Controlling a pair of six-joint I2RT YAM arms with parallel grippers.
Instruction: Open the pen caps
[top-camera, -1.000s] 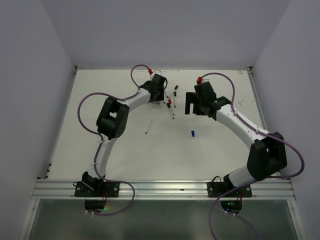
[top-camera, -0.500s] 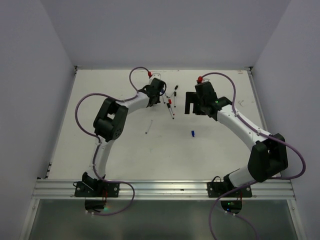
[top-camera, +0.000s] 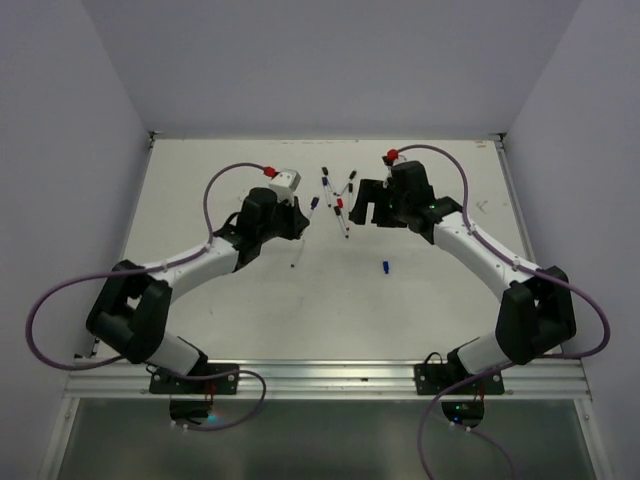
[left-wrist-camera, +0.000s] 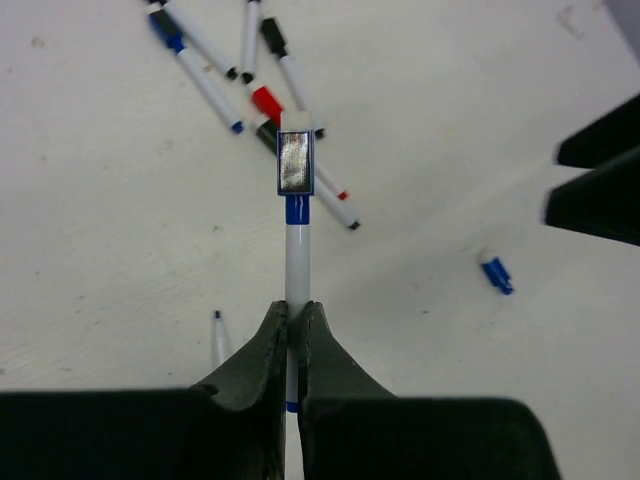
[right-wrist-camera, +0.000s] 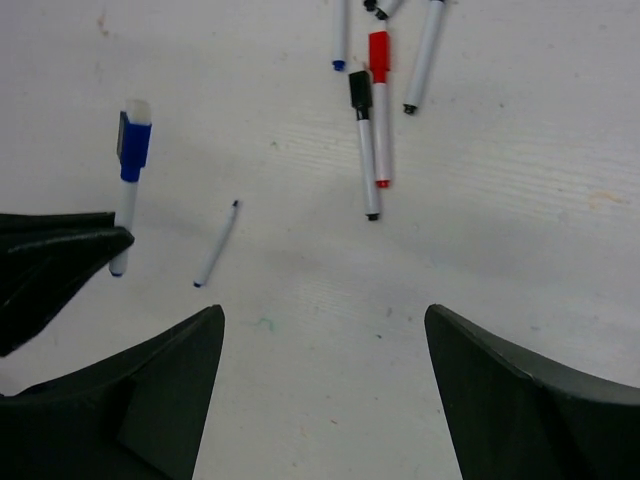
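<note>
My left gripper is shut on the white barrel of a pen, held above the table. That pen's blue cap, with a grey patch on it, is on the far end and points at the pen pile. From above, the left gripper sits just left of the pile, with the blue cap beyond its tips. My right gripper is open and empty, facing the held pen's blue cap from the right. A loose blue cap lies on the table.
Several capped pens lie crossed in a pile between the grippers, among them a red-capped pen and a black-capped pen. An uncapped white barrel lies near the left gripper. The table's back edge is just behind the pile.
The left gripper has shut on the blue-capped pen and drawn back from the pile, toward the near left, as the arm rose. The right gripper edged left.
</note>
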